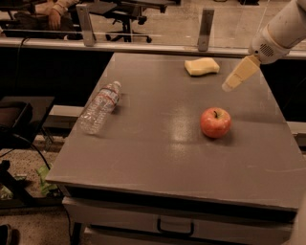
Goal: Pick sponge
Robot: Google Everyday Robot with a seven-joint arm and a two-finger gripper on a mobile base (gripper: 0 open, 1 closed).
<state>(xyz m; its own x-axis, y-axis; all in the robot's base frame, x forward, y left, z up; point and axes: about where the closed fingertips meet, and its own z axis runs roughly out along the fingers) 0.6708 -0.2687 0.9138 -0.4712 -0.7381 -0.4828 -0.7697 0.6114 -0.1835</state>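
Gripper [230,84]: pale yellow, hanging over the far right part of the table [158,158], tip aimed down and to the left. Can't tell whether it's spread or closed. It's not touching anything.

Arm [282,31]: white, comes in from the top right corner and slants down-left. The round wrist housing sits right above the gripper.

Sponge [202,66]: pale yellow with wavy edges, lying flat on the table near the far edge, right of centre. Its long axis runs left-right across the view, with the right end tilted slightly toward the far edge. It's just left of the gripper tip and a bit farther back, clearly apart from it.

Red apple [215,122]: upright, stem up, on the table nearer the camera than the gripper, well apart from the sponge.

Clear plastic water bottle [99,106]: on its side at the left part of the table, cap end pointing to the far right.

Under the near table edge is a drawer with a handle [175,227]. Behind the table are two upright posts [205,23] and office chairs [125,14].
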